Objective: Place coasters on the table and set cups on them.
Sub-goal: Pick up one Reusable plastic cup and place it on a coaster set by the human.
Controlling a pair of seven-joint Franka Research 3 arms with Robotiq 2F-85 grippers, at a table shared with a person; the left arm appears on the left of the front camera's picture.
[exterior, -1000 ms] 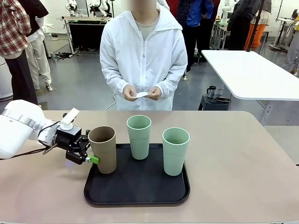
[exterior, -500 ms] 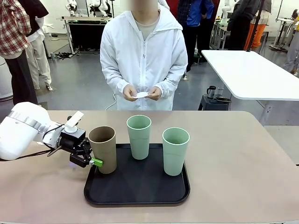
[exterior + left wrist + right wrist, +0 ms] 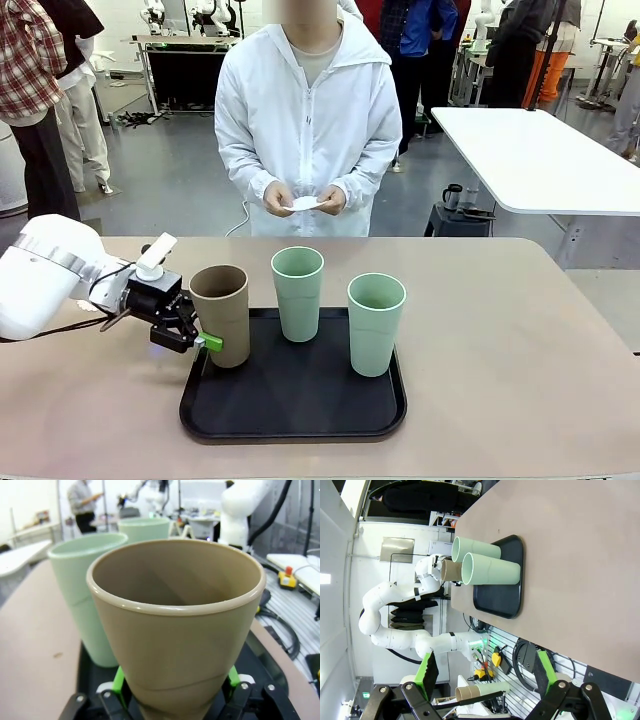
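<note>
The tan-brown cup (image 3: pixel 221 315) stands at the left end of the black tray (image 3: pixel 293 400). My left gripper (image 3: pixel 205 340) is shut on its lower part from the left. In the left wrist view the green pads (image 3: pixel 118 680) press both sides of the tan cup (image 3: pixel 177 630). Two pale green cups (image 3: pixel 298 293) (image 3: pixel 376 323) stand upright on the tray, untouched. Across the table (image 3: pixel 520 350), the person holds a white coaster (image 3: pixel 304 203) in both hands. My right gripper (image 3: pixel 485 672) is open and holds nothing, far above the table, looking across at the tray (image 3: pixel 505 600).
A white table (image 3: pixel 530 150) stands behind at the right. The beige top has bare room to the right of the tray and along the far edge in front of the person.
My left gripper's fingers have closed onto the tan cup, and the wrist has shifted slightly towards it. The green cups and the person's hands have stayed put.
</note>
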